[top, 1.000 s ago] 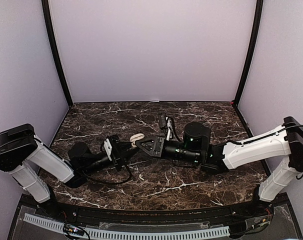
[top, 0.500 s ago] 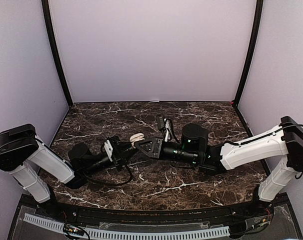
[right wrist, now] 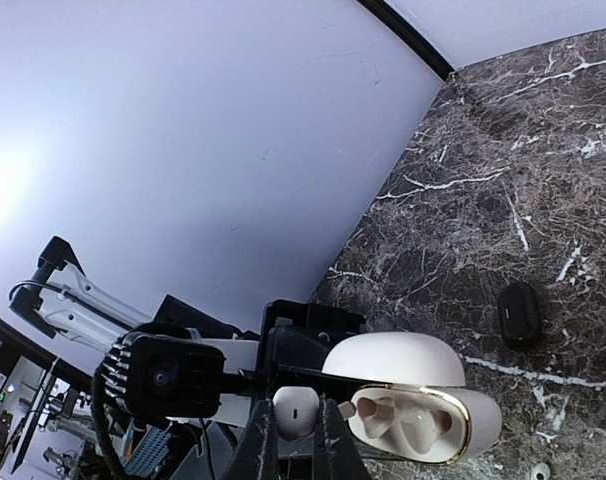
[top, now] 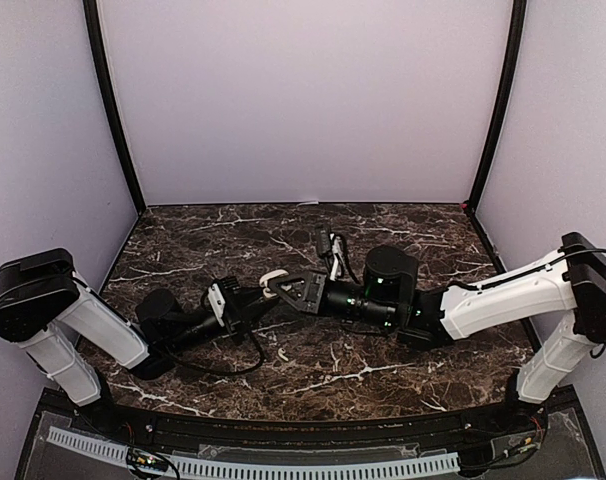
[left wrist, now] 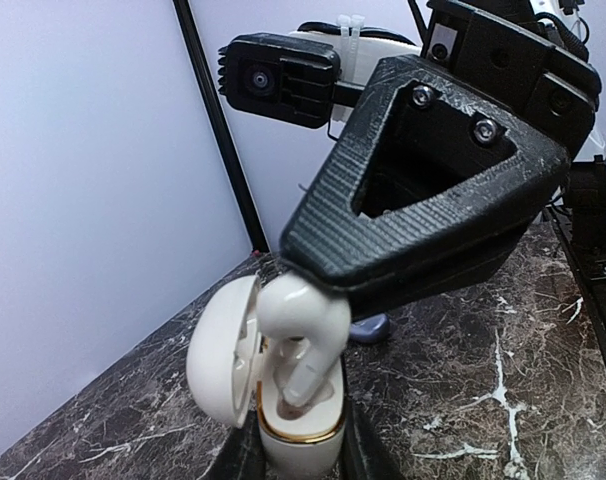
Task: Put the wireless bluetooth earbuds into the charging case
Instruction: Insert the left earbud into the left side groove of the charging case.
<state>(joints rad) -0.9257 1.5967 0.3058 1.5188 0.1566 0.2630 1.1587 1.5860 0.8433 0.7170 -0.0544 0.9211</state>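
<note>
Between right pincer (right wrist: 296, 428) tips, pinched white earbud (left wrist: 305, 315), stem just outside case (left wrist: 223, 355) in left pincer (left wrist: 301, 468)

- A robotics lab test booth: plain pale wall panels (top: 303, 100) close it in at 9, 12 and 3 o'clock.
- Black frame posts (top: 111, 110) stand in the back corners, at 10 and 2 o'clock.
- A dark marble-patterned tabletop (top: 383, 225) forms the work surface.
- Two white-and-black robot arms are mounted at its near edge, the left arm (top: 88, 325) at 8 o'clock and the right arm (top: 513, 292) at 4 o'clock.
- A slotted cable duct (top: 283, 467) runs along 6 o'clock.
- The right arm's wrist carries a small black camera (left wrist: 278, 75).
</note>
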